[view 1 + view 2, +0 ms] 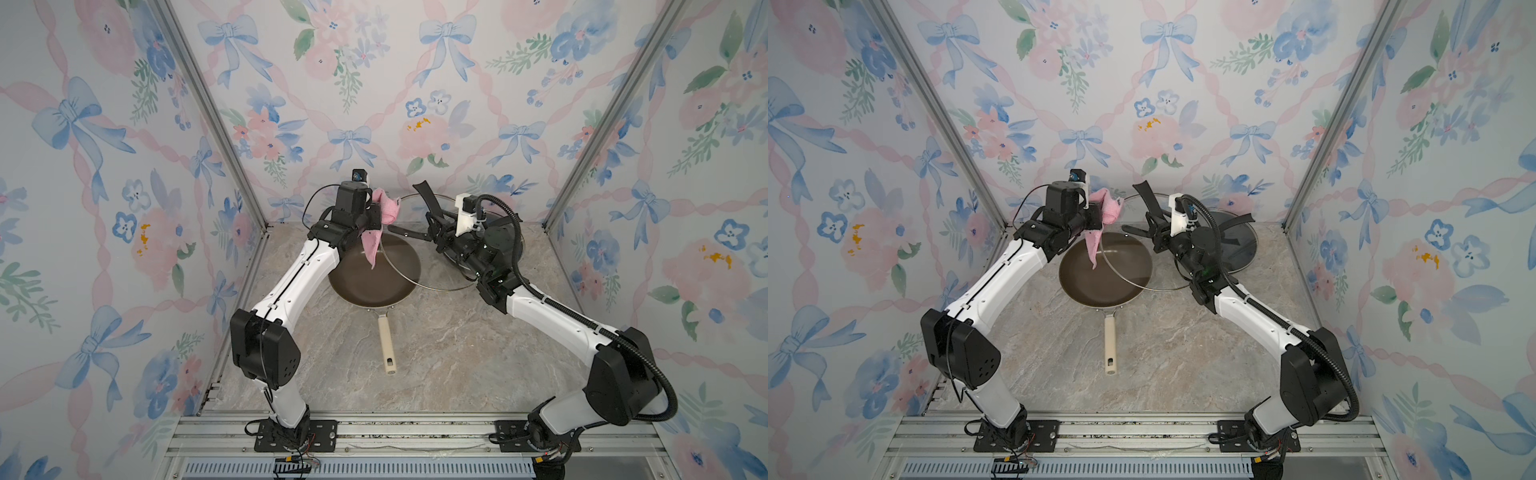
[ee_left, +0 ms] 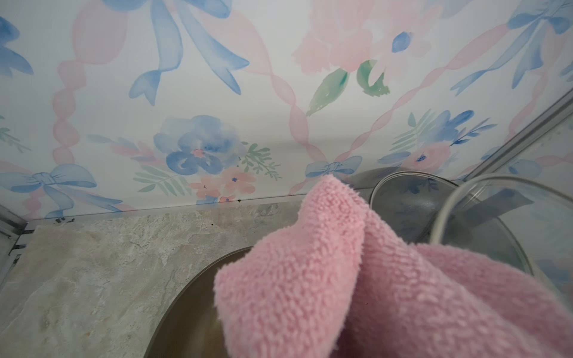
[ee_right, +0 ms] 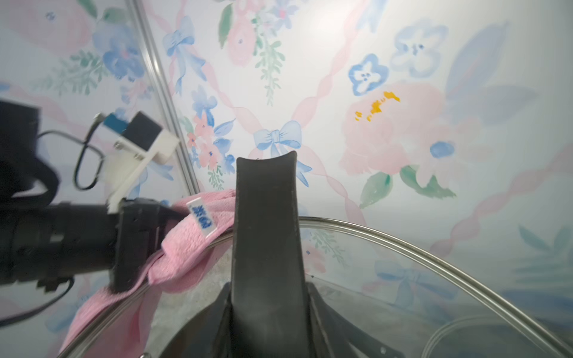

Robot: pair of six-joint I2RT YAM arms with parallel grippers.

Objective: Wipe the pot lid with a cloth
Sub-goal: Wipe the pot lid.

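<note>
The soft pink fuzzy cloth [image 1: 384,210] was pinched in the left gripper [image 1: 376,218], whose jaws were pressed together on a bunched fold. It was held up over the far middle of the marble-patterned table [image 1: 436,353]. The right gripper [image 1: 434,226] was clamped on the black strap-like handle [image 3: 263,232] of the round glass pot lid with a steel rim [image 1: 407,257]. It held the lid tilted on edge in the air, just beside the cloth.

In the right wrist view the cloth [image 3: 186,248] draped across the lid's rim and touched it. In both top views a loose tail hung down towards the brown frying pan with a cream handle [image 1: 361,278]. The pan sat near the table's centre, and the lid's lower rim hovered above its right side.

Several things could have gone wrong from here:

- **Lid twisting:** the grip was only on a narrow handle, so a firm push from the cloth might have twisted the lid in the jaws or levered it loose.
- **Lid striking the pan:** a drop in height would likely have knocked the lid's rim against the pan.
- **Cloth snagging:** the dangling tail could have dragged through the pan or caught on the rim, pulling the cloth out of its pinch.
- **Collision behind:** a second dark glass lid [image 1: 1233,245] lay near the far right corner, close behind the right arm, so a wide backward swing risked hitting it.
</note>
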